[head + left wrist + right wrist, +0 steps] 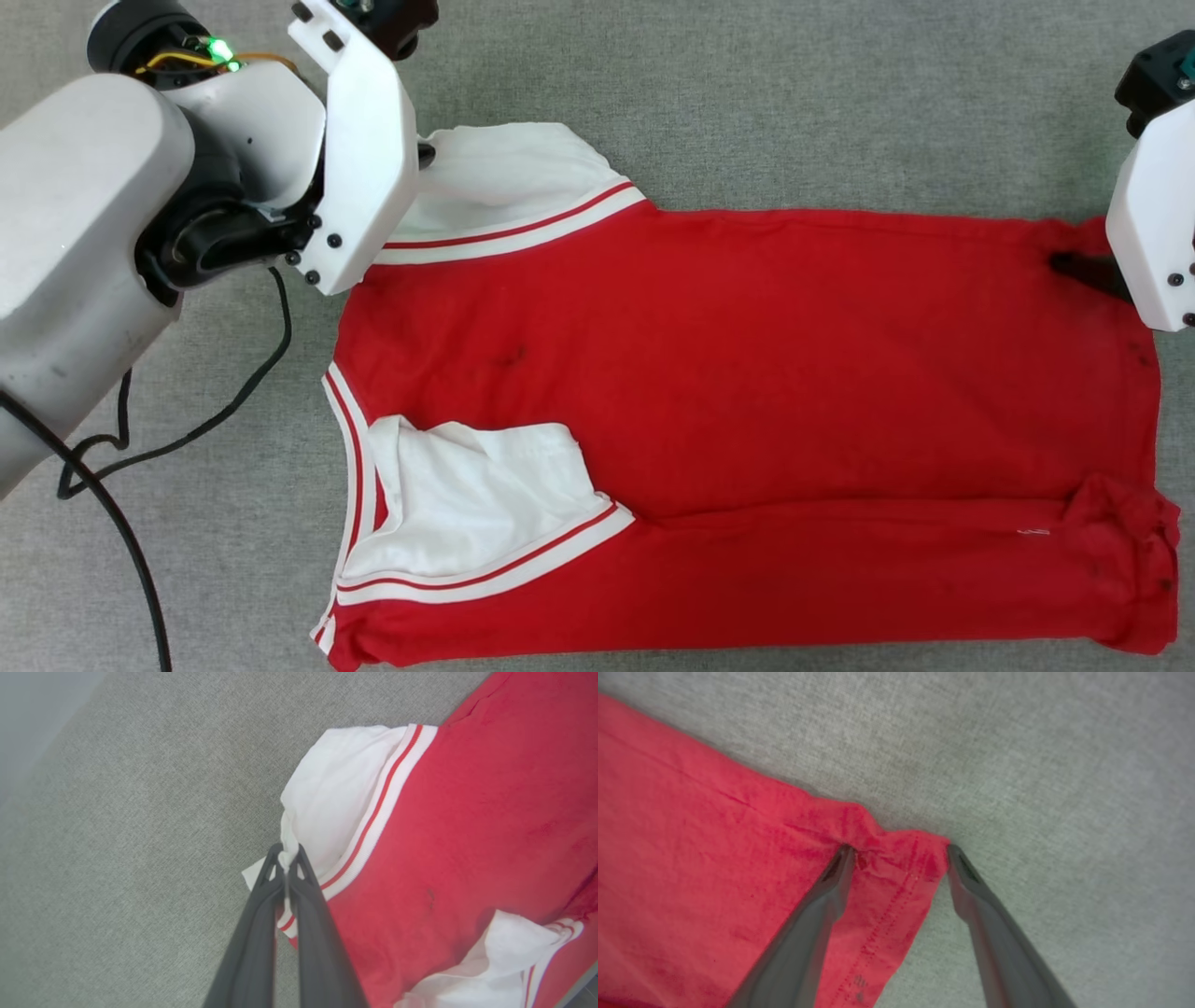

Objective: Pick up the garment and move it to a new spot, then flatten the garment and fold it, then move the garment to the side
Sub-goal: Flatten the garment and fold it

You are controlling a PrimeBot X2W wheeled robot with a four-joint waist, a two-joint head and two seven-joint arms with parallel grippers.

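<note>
The garment [747, 373], a red T-shirt with white sleeves, lies spread on the grey surface with its sleeves to the left and its hem to the right. No lettering shows on the side facing up. Its near edge is folded over, with one white sleeve [476, 504] tucked inward. My left gripper [285, 861] is shut on a pinch of the far white sleeve [336, 793]. My right gripper [900, 851] is open, its two fingers straddling the far hem corner [896, 858] of the red cloth, tips on the surface. One dark finger [1083, 271] of it shows in the head view.
Black cables [215, 411] trail over the grey fabric surface [747, 112] at the left, beneath my pale left forearm [75, 233]. The hem's near right corner [1125, 532] is bunched and wrinkled.
</note>
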